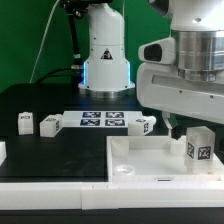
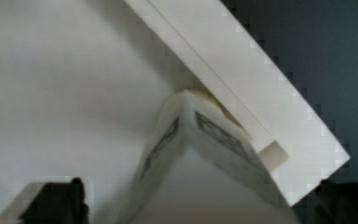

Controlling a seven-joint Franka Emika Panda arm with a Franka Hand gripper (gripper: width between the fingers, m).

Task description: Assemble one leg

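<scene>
A white leg (image 1: 200, 146) with a marker tag stands upright at the exterior view's right end of the large white tray-like top (image 1: 140, 160). My gripper (image 1: 190, 127) hangs right over it. In the wrist view the leg (image 2: 211, 150) fills the space between my two dark fingers (image 2: 51, 203), with a gap showing on both sides, so the jaws stand open around it. Three more legs lie on the black table: two on the exterior view's left (image 1: 25, 122) (image 1: 50, 124) and one near the middle (image 1: 145, 124).
The marker board (image 1: 103, 120) lies flat behind the top. The robot base (image 1: 106, 55) stands at the back. A round corner socket (image 1: 124, 171) shows in the top's near corner. A small white piece (image 1: 2, 150) sits at the left edge.
</scene>
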